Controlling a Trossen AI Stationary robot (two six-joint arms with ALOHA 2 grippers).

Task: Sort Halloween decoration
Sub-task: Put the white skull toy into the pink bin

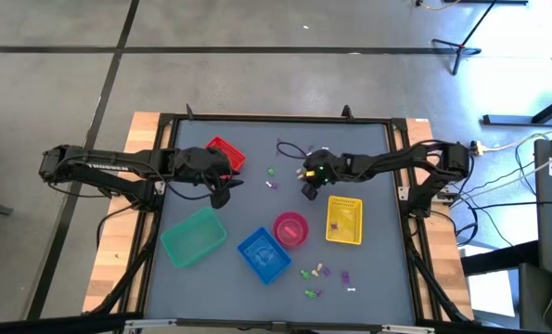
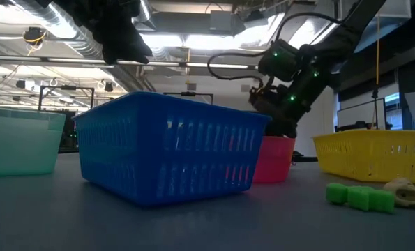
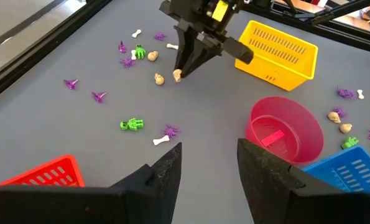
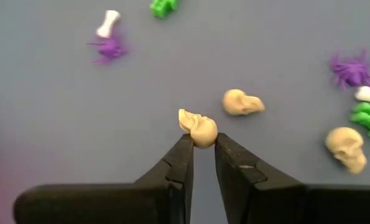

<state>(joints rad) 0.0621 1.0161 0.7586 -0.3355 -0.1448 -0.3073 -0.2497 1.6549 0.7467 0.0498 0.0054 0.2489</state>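
While most trinkets lie loose on tabletop, sorting judged early: right tool pinches cream skull; left tool wide, empty, near red basket.

left gripper: over the table, between red basket and teal basket
right gripper: closed on a skull, behind the yellow basket
second skull: just beside the held one, apart from it
third skull: farther off, near a spider
bowl: between blue basket and yellow basket
front trinkets: loose cluster before the bowl (near the table's front edge)
bone: beside a spider, near the figure
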